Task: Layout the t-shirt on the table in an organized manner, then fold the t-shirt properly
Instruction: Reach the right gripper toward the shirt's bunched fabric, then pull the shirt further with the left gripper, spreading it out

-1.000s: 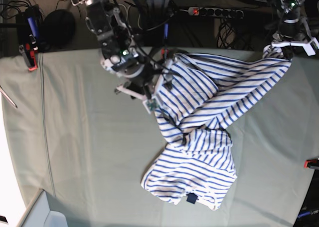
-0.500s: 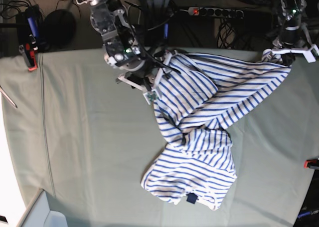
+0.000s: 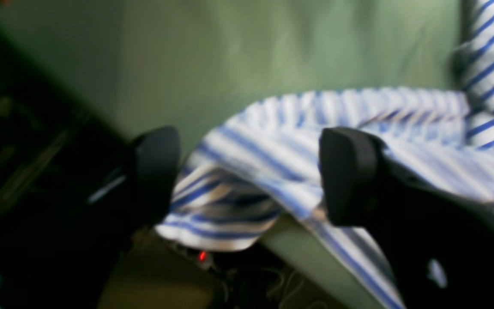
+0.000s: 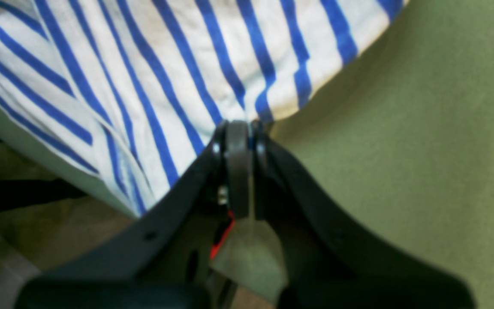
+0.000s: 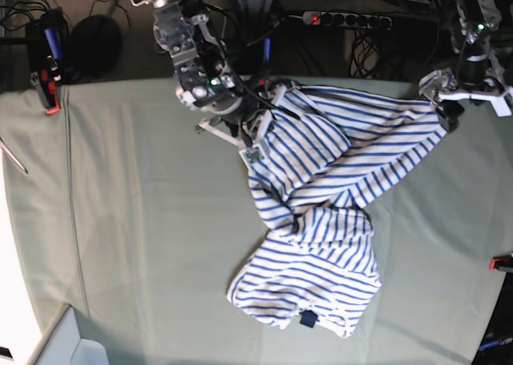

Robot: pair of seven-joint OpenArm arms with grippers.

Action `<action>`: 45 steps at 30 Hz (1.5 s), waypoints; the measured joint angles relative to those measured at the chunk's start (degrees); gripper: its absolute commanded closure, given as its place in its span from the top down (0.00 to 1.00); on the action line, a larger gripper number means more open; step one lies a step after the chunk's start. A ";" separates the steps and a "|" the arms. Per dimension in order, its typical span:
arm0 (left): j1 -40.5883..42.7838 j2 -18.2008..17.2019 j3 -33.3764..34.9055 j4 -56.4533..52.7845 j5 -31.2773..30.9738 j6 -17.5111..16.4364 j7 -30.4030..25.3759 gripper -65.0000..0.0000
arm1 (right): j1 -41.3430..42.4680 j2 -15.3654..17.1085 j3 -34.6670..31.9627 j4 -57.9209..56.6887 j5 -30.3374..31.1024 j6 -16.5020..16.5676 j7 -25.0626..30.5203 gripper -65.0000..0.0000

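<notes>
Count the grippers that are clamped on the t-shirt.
1. The right gripper is shut on the t-shirt edge at the table's far side. The left gripper stands open over the other corner.

The white, blue-striped t-shirt (image 5: 337, 196) lies crumpled and twisted on the pale grey-green tabletop (image 5: 136, 237), bunched toward the tabletop's far edge, its small navy label (image 5: 307, 320) at its near hem.

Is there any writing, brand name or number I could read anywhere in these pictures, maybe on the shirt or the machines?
None can be read.
The small dark label patch on the t-shirt: too small to make out any text.
The small green-and-white tag beside the right gripper: a marking shows, but too small to read.
The wrist views show no readable writing.
</notes>
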 measured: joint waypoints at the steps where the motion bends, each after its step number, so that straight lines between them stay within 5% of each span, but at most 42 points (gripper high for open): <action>1: 0.61 0.57 0.17 1.57 -0.02 0.15 -0.04 0.82 | -0.13 0.02 0.02 0.26 -0.04 0.00 -0.35 0.00; 6: 2.91 4.31 6.40 5.22 0.83 0.28 0.63 0.82 | -1.46 1.53 -0.11 5.16 -0.04 0.00 -4.90 0.06; 19: -5.55 4.07 22.45 -6.12 0.79 0.87 0.09 0.82 | -2.73 4.33 0.07 9.77 -0.02 0.00 -5.05 0.10; 39: -13.11 3.43 33.07 -15.13 1.03 0.94 0.09 0.80 | -4.46 6.03 0.13 10.05 -0.26 0.02 -5.20 0.09; 41: -13.00 3.43 33.51 -15.13 1.05 0.94 0.09 0.68 | -4.48 6.32 0.11 10.05 -0.20 0.00 -5.35 0.09; 45: -13.62 3.43 33.42 -15.19 1.03 0.96 0.09 0.23 | -4.46 6.67 0.04 10.05 -0.11 0.02 -5.16 0.09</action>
